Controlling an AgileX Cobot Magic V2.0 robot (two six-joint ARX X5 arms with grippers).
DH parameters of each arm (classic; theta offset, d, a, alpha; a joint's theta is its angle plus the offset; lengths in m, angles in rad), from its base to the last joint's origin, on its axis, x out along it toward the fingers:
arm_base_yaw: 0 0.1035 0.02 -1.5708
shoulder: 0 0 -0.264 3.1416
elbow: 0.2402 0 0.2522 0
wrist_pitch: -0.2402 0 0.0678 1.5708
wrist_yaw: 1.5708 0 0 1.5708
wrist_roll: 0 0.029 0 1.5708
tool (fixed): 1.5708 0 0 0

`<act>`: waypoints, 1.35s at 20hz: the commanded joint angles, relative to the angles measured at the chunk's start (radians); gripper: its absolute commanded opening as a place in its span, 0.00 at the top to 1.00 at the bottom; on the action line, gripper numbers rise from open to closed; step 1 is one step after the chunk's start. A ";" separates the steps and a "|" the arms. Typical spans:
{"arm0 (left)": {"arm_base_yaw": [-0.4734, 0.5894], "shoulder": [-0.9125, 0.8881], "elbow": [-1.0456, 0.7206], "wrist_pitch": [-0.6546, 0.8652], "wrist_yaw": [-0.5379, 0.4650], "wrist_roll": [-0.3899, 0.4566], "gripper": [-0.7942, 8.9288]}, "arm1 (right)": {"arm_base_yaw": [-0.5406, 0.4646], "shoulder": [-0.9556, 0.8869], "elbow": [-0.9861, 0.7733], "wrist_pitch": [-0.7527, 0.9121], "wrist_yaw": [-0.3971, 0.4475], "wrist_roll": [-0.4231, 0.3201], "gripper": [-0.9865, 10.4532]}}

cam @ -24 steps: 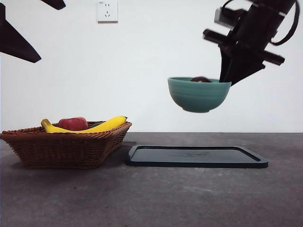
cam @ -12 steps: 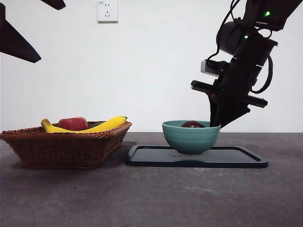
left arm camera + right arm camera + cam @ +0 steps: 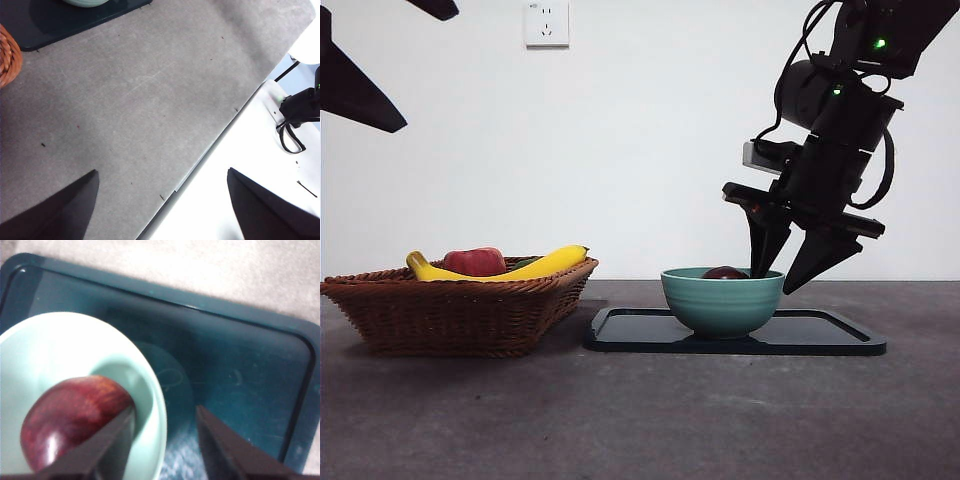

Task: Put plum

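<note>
The dark maroon plum (image 3: 725,272) lies inside a teal bowl (image 3: 722,300) that stands on the dark tray (image 3: 820,335). My right gripper (image 3: 772,282) is open and straddles the bowl's right rim, one jaw inside the bowl and one outside. In the right wrist view the plum (image 3: 75,417) lies against the inner jaw, within the bowl (image 3: 55,350), and the right gripper (image 3: 165,440) stands over the rim above the tray (image 3: 240,365). My left gripper (image 3: 162,205) is open and empty, high over the table's front edge.
A wicker basket (image 3: 460,310) at the left holds a banana (image 3: 535,266) and a red apple-like fruit (image 3: 475,262). The waiting left arm shows as black tips at the top left (image 3: 360,95). A wall socket (image 3: 546,22) is behind.
My right gripper has lowered the bowl with the plum from mid-air onto the tray. Its jaws have then opened and let go of the rim.
</note>
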 commanded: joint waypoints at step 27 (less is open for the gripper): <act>-0.005 0.005 0.008 0.040 0.004 0.003 0.50 | 0.023 -1.074 -0.479 -0.304 -0.274 -0.091 0.73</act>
